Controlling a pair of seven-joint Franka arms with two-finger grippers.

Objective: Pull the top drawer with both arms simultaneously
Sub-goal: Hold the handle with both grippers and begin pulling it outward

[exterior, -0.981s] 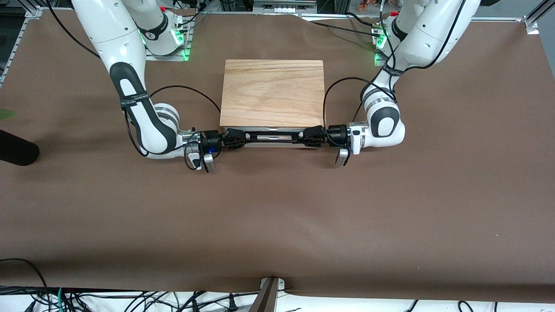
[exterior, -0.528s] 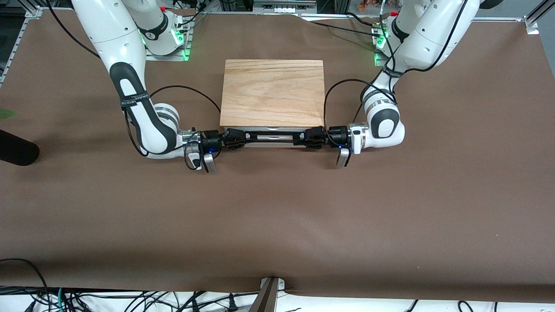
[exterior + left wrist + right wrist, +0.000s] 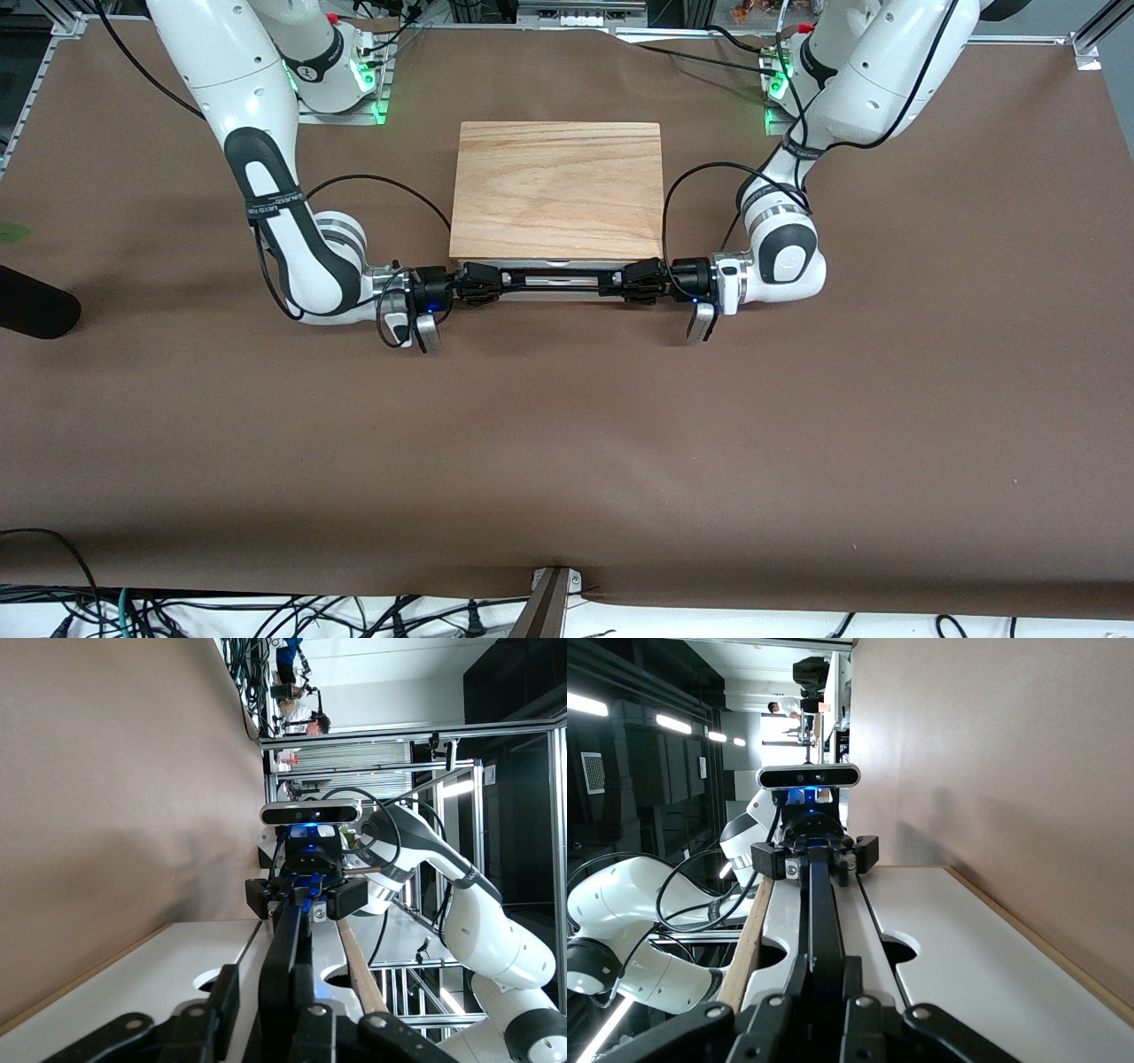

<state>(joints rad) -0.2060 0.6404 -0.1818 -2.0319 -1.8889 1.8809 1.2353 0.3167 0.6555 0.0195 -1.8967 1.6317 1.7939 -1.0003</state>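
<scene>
Gripping the drawer's black handle (image 3: pixel 556 278), right gripper (image 3: pixel 478 282) pinches one end, fingers closed on the bar; left gripper is still closing on the other. Drawer (image 3: pixel 556 289) sits shut in the cabinet (image 3: pixel 556 188) mid-table, front facing the camera.

Both arms reach low and level, the left gripper (image 3: pixel 627 283) and right gripper (image 3: pixel 485 283) pointing at each other, the right's fingers closed, the left's still closing.

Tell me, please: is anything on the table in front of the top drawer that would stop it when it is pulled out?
Nothing visible does. The brown table in front of the top drawer is bare. The right gripper is shut on its handle, the left gripper still closing.
</scene>
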